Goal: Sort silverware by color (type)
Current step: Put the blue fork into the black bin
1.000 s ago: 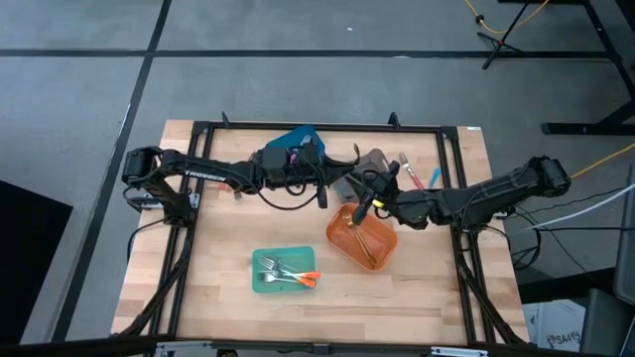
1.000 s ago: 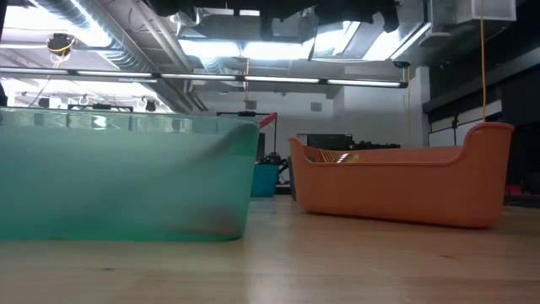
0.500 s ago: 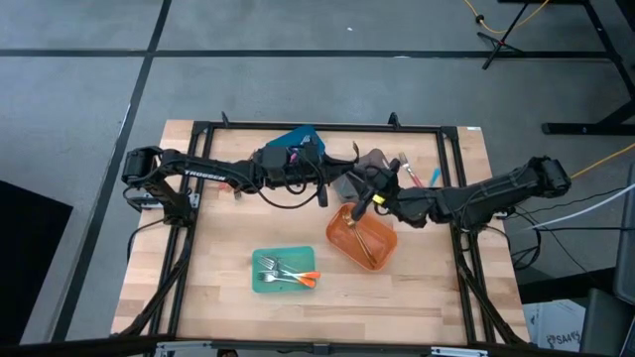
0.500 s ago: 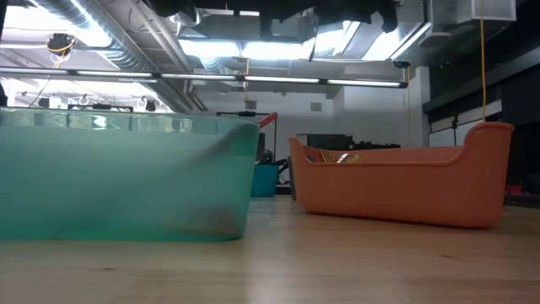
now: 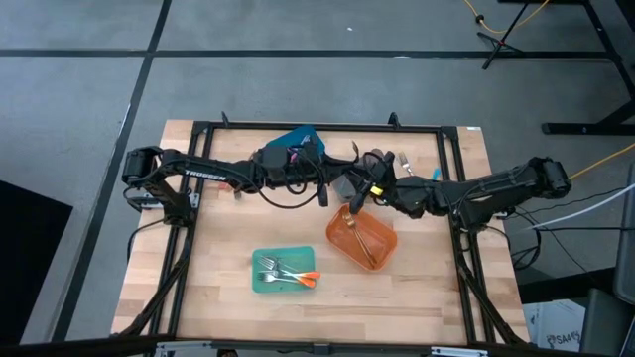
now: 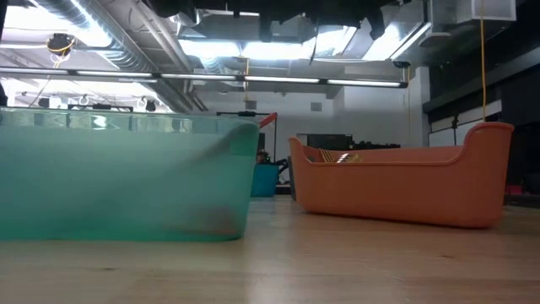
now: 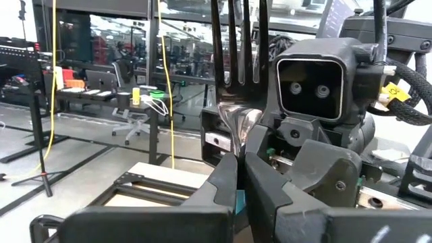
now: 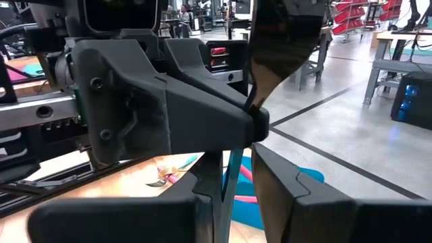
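Since a second ago the right gripper point(image 5: 375, 190) has slid back from over the orange bin point(image 5: 362, 239) toward the far middle of the table, meeting the left gripper point(image 5: 359, 184) there; nothing else has shifted.

On the left, the teal bin point(image 5: 283, 271) holds several forks, at least one with an orange handle point(image 5: 309, 279). The left arm reaches across the far side of the table, its fingers point(image 7: 226, 177) pinched tight on the neck of a fork point(image 7: 237, 81), tines up in its wrist view. Facing it almost nose to nose, the right gripper has jaws still part open around the same utensil: in its wrist view a blue handle point(image 8: 232, 177) runs down between the fingers point(image 8: 270, 177). It looks like a hand-over. Nearer than the meeting point, the orange bin holds gold pieces. To the right, loose silverware point(image 5: 415, 175) still lies on the table beyond the grippers.

A fork like this is probably light, stiff and slick on the metal; the handle should give the surer hold, and one gripper ought to keep its pinch until the other is firmly on.
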